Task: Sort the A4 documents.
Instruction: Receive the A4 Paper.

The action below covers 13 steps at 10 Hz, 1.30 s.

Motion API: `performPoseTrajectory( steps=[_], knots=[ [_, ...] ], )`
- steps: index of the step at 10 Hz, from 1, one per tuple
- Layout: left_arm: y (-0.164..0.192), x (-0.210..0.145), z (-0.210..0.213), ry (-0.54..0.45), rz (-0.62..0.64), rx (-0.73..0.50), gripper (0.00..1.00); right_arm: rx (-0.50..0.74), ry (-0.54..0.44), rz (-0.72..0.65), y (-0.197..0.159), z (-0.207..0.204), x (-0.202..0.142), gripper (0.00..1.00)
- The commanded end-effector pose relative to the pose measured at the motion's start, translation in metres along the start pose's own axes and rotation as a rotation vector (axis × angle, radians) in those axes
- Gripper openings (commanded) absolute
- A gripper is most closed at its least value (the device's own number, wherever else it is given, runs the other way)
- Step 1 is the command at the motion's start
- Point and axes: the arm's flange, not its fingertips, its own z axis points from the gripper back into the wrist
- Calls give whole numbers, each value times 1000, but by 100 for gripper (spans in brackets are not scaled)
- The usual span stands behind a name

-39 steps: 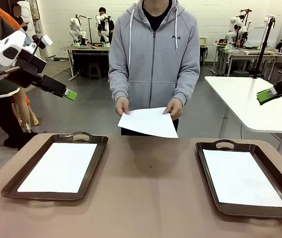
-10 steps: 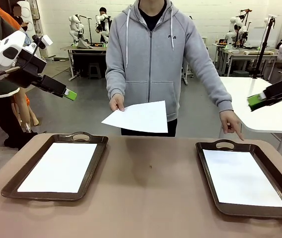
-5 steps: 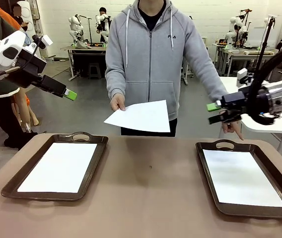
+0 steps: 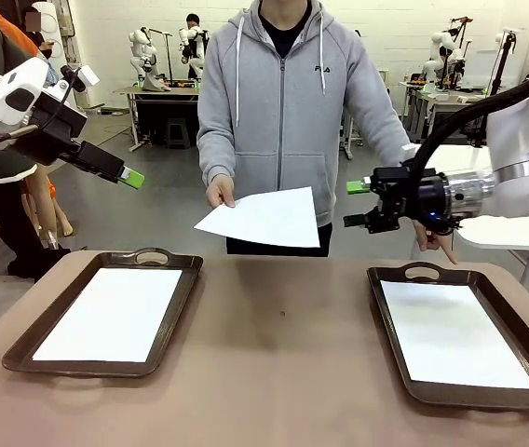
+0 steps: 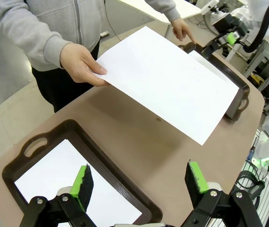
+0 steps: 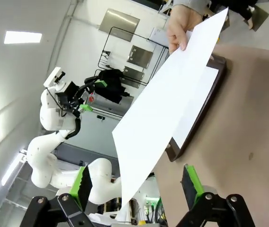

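- At the left and right sides of the brown table [image 4: 274, 363] sit two dark brown handled trays, well apart.
- The left tray [image 4: 24, 346] holds a white A4 sheet [image 4: 111, 314] lying flat inside its rim; the left wrist view shows this tray below the left gripper.
- The right tray [image 4: 390, 321] holds another flat white sheet [image 4: 451, 332].
- At the far edge of the right tray, the person's pointing hand [image 4: 435, 238] reaches down with the index finger close to the tray's handle [image 4: 422, 272].
- The right gripper [image 4: 358, 203] hangs above the table's far edge, just left of that pointing hand, turned sideways toward the held sheet. Its jaws stand wide apart with nothing between them; the green pads [image 6: 190, 180] flank empty space in its wrist view.
- The held document [image 4: 263, 220], a third white sheet, is up in the air over the table's far edge, between the two trays, tilted with its near side lower.
- The person's other hand [image 4: 219, 193] pinches the held document at its far left corner. There is a clear gap between the sheet and the right gripper.
- The left gripper [image 4: 129, 177] hovers high at the far left, off the table's edge, well apart from the held document; its jaws are spread wide and empty, as its wrist view shows.
- The person in a grey hoodie [image 4: 283, 102] stands at the far side.
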Motion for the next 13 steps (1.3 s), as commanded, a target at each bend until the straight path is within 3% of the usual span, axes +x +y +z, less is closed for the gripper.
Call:
performPoseTrajectory(
  steps=[1,5,9,13],
  knots=[
    [2,-2,0,-2,-18,-12,100,5,5,-101,-18,-22,27,100],
    [2,-2,0,-2,-18,-12,100,-3,-4,-247,-51,-59,35,100],
    [2,-2,0,-2,-18,-12,100,81,-42,-290,-53,-83,35,100],
    [2,-2,0,-2,-18,-12,100,110,-6,-316,-54,-95,34,100]
  ],
)
